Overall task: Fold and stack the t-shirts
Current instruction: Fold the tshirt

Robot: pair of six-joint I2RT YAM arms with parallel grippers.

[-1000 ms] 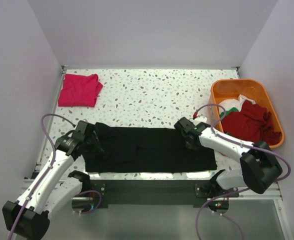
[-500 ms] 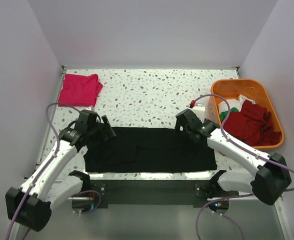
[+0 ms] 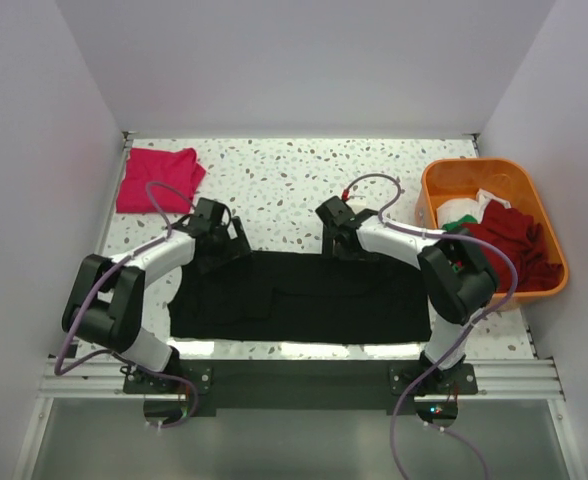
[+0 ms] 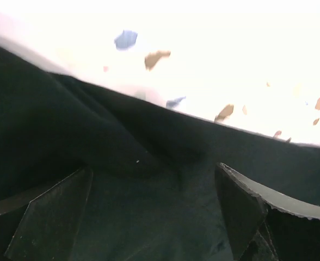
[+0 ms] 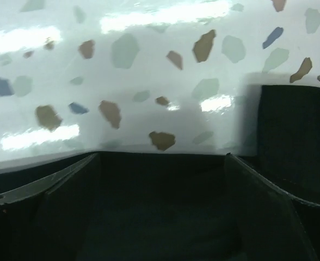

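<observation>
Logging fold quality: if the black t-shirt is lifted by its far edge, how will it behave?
Probably floppy: the black t-shirt lies flat with soft creases, so it should drape between grasp points. Likely light, since it looks thin, and apt to slide on the glossy table.

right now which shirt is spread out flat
The black t-shirt, stretched along the near edge. The pink-red t-shirt lies folded far left; the dark red t-shirt is bunched in the orange tub.

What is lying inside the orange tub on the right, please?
A dark red t-shirt, with white cloth and green cloth at its left; whatever lies beneath them is covered.
</observation>
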